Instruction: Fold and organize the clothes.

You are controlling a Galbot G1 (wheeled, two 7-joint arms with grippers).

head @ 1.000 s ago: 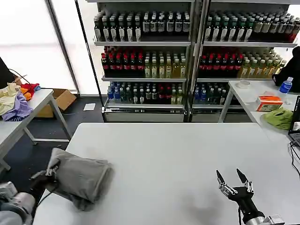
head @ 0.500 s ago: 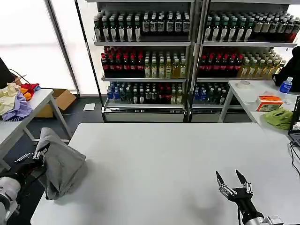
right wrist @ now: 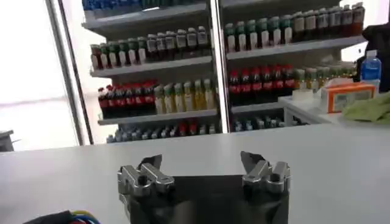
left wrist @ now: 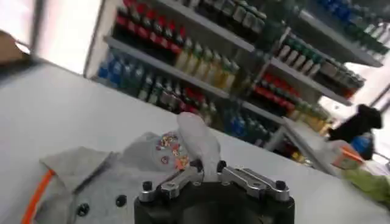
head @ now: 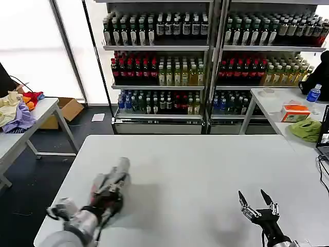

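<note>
Head view: left hand [head: 109, 186] at lower left clamps a grey shirt [left wrist: 116, 176] over the counter [head: 205, 170]; right hand [head: 258, 201], lower right, fingers apart.

text: none legible | bottle labels [head: 159, 72]: too small to read
</note>
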